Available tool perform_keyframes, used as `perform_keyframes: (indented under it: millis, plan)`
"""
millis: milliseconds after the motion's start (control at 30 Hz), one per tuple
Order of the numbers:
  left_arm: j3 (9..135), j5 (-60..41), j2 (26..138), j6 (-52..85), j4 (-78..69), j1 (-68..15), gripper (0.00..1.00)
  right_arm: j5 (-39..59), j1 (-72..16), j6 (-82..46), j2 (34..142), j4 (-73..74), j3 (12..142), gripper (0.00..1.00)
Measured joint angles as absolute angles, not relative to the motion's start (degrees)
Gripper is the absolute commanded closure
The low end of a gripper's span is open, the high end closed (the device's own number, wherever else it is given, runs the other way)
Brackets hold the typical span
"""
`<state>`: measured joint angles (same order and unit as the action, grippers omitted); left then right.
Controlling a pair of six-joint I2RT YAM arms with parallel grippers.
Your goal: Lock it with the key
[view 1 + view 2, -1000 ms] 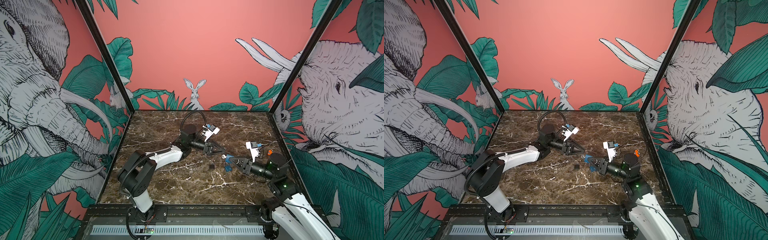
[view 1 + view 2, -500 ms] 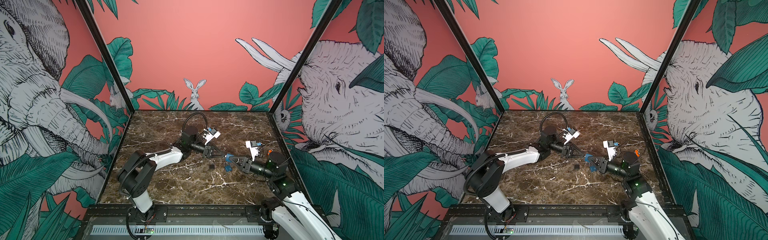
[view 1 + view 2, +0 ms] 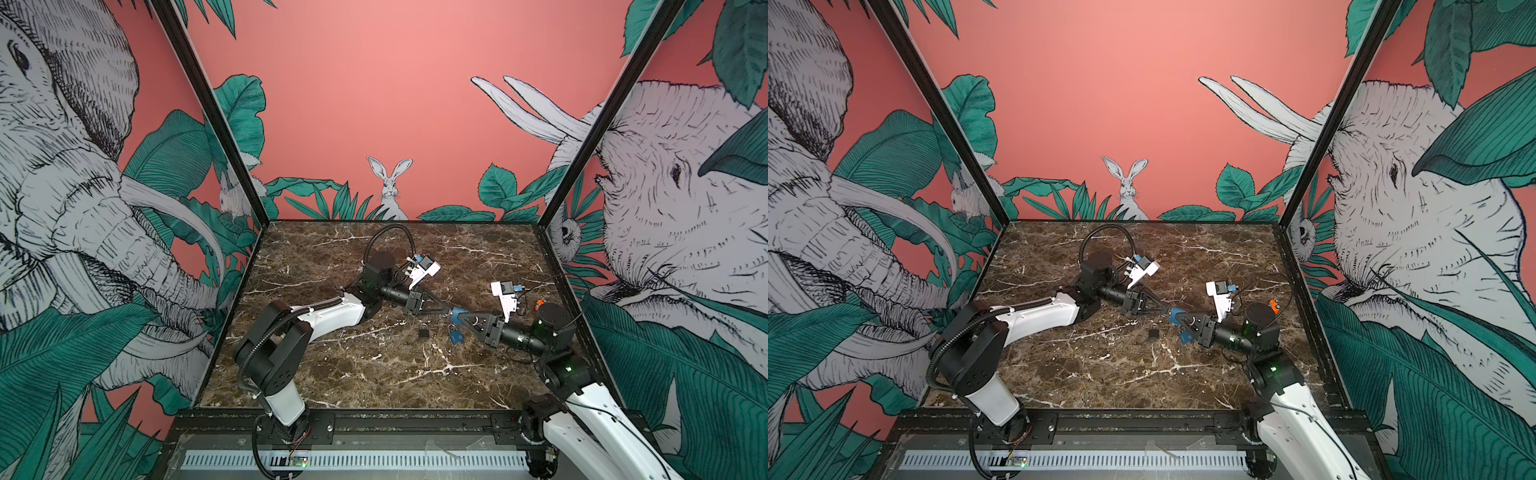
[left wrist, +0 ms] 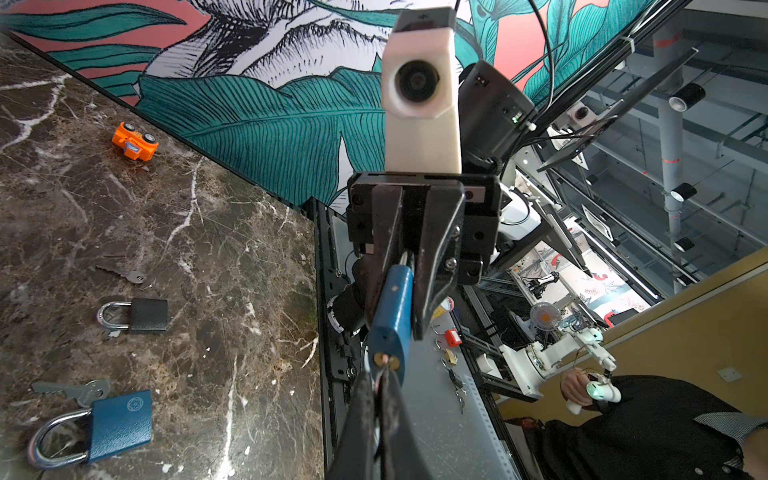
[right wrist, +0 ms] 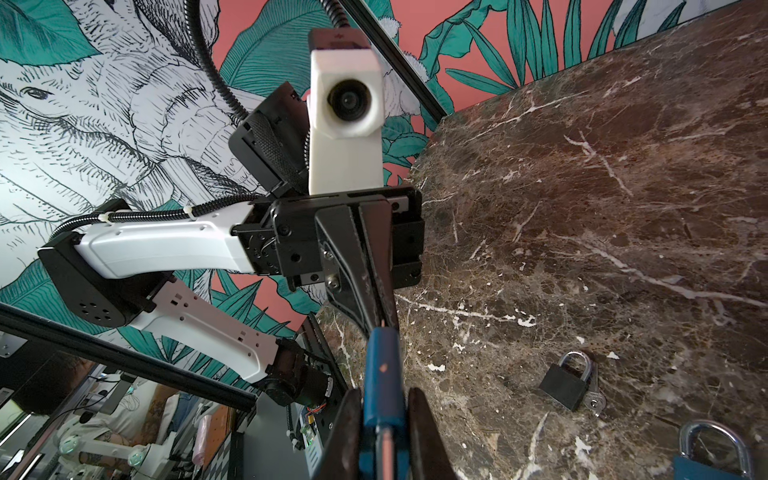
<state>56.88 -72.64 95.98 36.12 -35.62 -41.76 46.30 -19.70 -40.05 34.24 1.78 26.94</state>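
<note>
blue enamel over a flat, round-cornered metal body, the padlock (image 3: 455, 312) hangs above the marble table (image 3: 332, 374) at mid-frame in both top views. it is clamped across its flat sides by the right gripper (image 3: 461, 317), and its long axis runs leftward to the brass keyway end. the left gripper (image 3: 445, 311), the nearer arm to that end, meets it nose to nose, slim black jaws pinched together on what looks like the key (image 4: 383, 369), so the coming turn lies about that shared axis.
</note>
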Motion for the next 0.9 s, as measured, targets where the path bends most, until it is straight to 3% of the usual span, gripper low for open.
perform_keyframes:
  millis: [667,800,900]
  plan:
    - [55.70,-70.37,92.25,27.75,-24.10,-40.93,1.00,48.71,-13.15,-38.30,28.38,0.93,25.32,1.00]
    - [53.91,-61.45,89.76,27.75,-19.29,-40.34,1.00,47.00,-12.69,-37.08,31.22,-3.84,27.35,1.00]
    - [48.36,-45.28,84.58,32.34,-17.23,-39.42,1.00,46.22,-12.62,-35.68,37.45,-7.62,31.29,1.00]
